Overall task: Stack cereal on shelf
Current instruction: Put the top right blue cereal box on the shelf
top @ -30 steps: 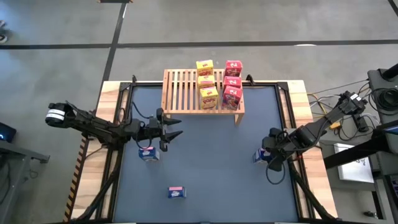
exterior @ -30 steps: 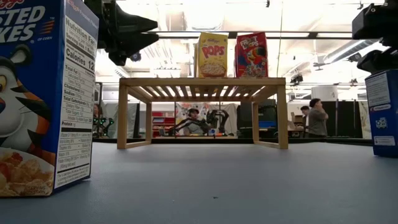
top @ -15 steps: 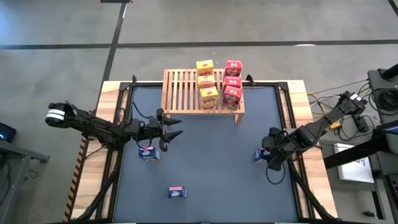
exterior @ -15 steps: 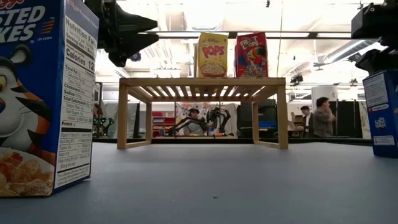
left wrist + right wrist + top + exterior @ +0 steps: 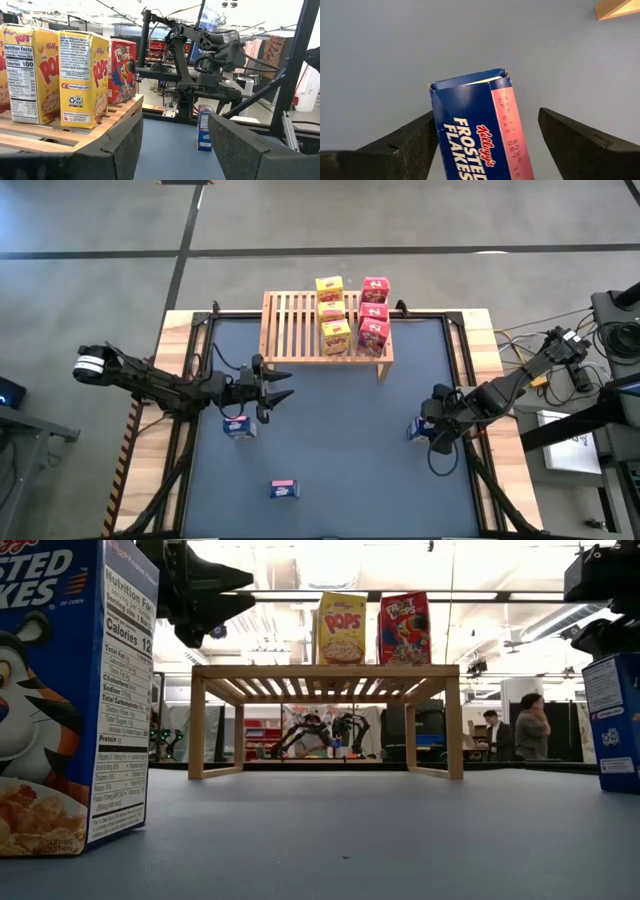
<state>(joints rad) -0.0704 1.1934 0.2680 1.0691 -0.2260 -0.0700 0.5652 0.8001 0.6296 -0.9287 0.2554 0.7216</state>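
Note:
The shelf point(image 5: 325, 328) stands at the table's far edge. Three yellow cereal boxes point(image 5: 332, 310) and three red ones point(image 5: 374, 312) stand upright in two rows on its slats. On the table stand three blue boxes: one point(image 5: 238, 426) below my left arm, one point(image 5: 284, 490) near the front edge, one point(image 5: 477, 125) under my right gripper point(image 5: 487, 145). That gripper is open and slants down, with a finger on either side of the box's top. My left gripper point(image 5: 285, 385) is open, above the table, pointing level toward the right edge. My right gripper has its fingers on either side of the blue box's top end, coming from above at a slant. One finger point(image 5: 415, 142) lies right beside the box's broad face point(image 5: 442, 130); I cannot tell whether it touches. The other finger point(image 5: 570, 142) stands clear of the box.
The left part of the shelf's slats point(image 5: 290, 320) is bare. In the low view the near blue box point(image 5: 70, 700) fills the left side. People move in the room behind the table point(image 5: 530, 725).

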